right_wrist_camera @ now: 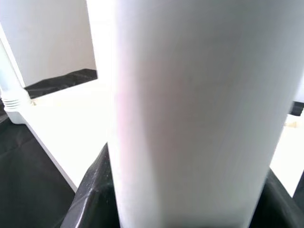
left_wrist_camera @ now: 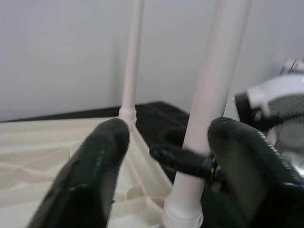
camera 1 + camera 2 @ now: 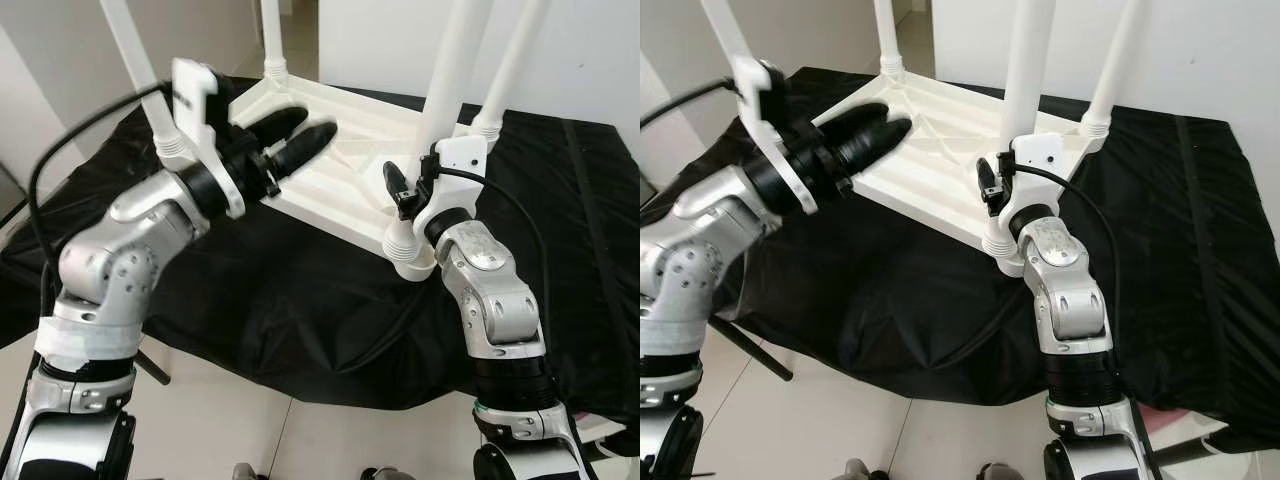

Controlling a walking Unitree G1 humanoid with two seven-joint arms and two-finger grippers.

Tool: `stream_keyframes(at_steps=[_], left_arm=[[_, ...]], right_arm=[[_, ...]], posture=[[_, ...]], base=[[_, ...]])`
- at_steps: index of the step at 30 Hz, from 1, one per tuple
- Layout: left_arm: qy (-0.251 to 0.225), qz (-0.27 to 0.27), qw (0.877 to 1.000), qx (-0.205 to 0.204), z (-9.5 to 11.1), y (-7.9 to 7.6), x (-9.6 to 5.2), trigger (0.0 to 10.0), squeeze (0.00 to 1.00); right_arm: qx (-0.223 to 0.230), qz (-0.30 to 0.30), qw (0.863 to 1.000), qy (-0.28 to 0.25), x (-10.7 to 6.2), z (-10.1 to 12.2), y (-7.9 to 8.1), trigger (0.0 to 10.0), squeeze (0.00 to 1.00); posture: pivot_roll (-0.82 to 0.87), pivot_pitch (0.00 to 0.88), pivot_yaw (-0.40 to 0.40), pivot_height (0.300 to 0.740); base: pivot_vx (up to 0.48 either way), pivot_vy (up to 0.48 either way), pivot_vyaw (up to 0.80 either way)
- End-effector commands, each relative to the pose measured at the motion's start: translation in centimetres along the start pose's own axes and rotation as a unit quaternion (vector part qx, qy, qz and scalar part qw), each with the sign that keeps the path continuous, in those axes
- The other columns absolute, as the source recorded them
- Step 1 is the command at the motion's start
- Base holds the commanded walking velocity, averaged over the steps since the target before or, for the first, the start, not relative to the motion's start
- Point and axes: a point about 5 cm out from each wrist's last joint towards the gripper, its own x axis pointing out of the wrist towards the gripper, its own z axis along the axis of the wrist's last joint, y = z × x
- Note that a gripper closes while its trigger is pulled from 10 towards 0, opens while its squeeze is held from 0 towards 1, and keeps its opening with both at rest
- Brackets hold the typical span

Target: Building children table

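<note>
We see all four legs standing in the upturned white tabletop (image 3: 330,150); right gripper (image 3: 412,190) jaws clasp the nearest leg (image 3: 445,75), left gripper (image 3: 290,135) jaws hover wide.

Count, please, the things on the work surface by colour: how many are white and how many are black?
White: 5, namely the upside-down white plastic tabletop and 4 white round table legs standing up from its corners.
Black: 1, the black cloth cover spread under the tabletop.
Total: 6
</note>
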Motion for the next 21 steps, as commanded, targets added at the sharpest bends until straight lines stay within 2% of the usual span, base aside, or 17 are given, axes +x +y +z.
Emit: stream_keyframes(at_steps=[1, 4, 5, 6, 7, 8, 9, 10, 11, 14, 16, 21], left_arm=[[0.031, -0.035, 0.998, 0.045, -0.7, -0.2, -0.2, 10.0, 1.00], [0.045, -0.022, 0.997, 0.066, -1.2, 0.0, -0.1, 10.0, 1.00], [0.096, 0.010, 0.990, 0.105, -2.6, 0.7, -0.2, 10.0, 0.00], [0.132, 0.029, 0.982, 0.135, -3.6, 1.2, -0.3, 10.0, 0.00], [0.132, 0.029, 0.982, 0.135, -3.6, 1.2, -0.3, 10.0, 0.00], [0.161, 0.047, 0.973, 0.160, -4.4, 1.7, -0.4, 10.0, 0.00], [0.161, 0.047, 0.973, 0.160, -4.4, 1.7, -0.4, 10.0, 0.00], [0.182, 0.065, 0.966, 0.171, -5.0, 2.1, -0.6, 10.0, 0.00], [0.189, 0.064, 0.969, 0.142, -5.6, 2.0, -0.8, 10.0, 0.00], [0.193, 0.062, 0.972, 0.120, -6.0, 1.9, -1.0, 10.0, 0.00], [0.188, 0.024, 0.978, 0.088, -6.4, 0.9, -1.2, 10.0, 0.00], [0.157, -0.022, 0.985, 0.069, -5.9, -0.3, -1.0, 10.0, 0.00]], right_arm=[[-0.007, 0.001, 1.000, -0.017, 0.2, 0.7, 0.0, 10.0, 0.00], [-0.009, 0.001, 1.000, -0.018, 0.2, 0.8, -0.1, 10.0, 0.00], [-0.012, -0.004, 1.000, -0.028, -0.1, 1.0, -0.6, 10.0, 0.00], [-0.014, -0.008, 0.999, -0.036, -0.3, 1.2, -1.0, 10.0, 0.00], [-0.014, -0.008, 0.999, -0.036, -0.3, 1.2, -1.0, 10.0, 0.00], [-0.020, -0.012, 0.999, -0.042, -0.5, 1.3, -1.3, 10.0, 0.00], [-0.020, -0.012, 0.999, -0.042, -0.5, 1.3, -1.3, 10.0, 0.00], [-0.031, -0.018, 0.998, -0.045, -0.6, 1.2, -1.7, 10.0, 0.00], [-0.036, -0.028, 0.998, -0.048, -0.9, 1.1, -2.2, 10.0, 0.00], [-0.040, -0.036, 0.997, -0.050, -1.1, 1.0, -2.6, 10.0, 0.00], [-0.044, -0.059, 0.996, -0.041, -1.7, 0.3, -3.6, 10.0, 0.00], [-0.042, -0.073, 0.996, -0.026, -2.1, -0.6, -4.1, 10.0, 0.00]], posture=[[-0.11, 0.097, 0.063, 0.740], [-0.11, 0.097, 0.063, 0.740], [-0.11, 0.096, 0.061, 0.740], [-0.11, 0.096, 0.061, 0.740], [-0.11, 0.096, 0.061, 0.740], [-0.11, 0.096, 0.061, 0.740], [-0.11, 0.096, 0.061, 0.740], [-0.11, 0.096, 0.061, 0.740], [-0.12, 0.104, 0.063, 0.740], [-0.12, 0.104, 0.063, 0.740], [-0.12, 0.110, 0.062, 0.740], [-0.12, 0.116, 0.065, 0.740]], base=[[0.000, 0.000, 0.00], [0.000, 0.000, 0.00], [0.000, 0.000, 0.00], [0.000, 0.000, 0.00], [0.000, 0.000, 0.00], [0.000, 0.000, 0.00], [0.000, 0.000, 0.00], [0.000, 0.000, 0.00], [0.000, 0.000, 0.00], [0.000, 0.000, 0.00], [0.000, 0.000, 0.00], [0.000, 0.000, 0.00]])
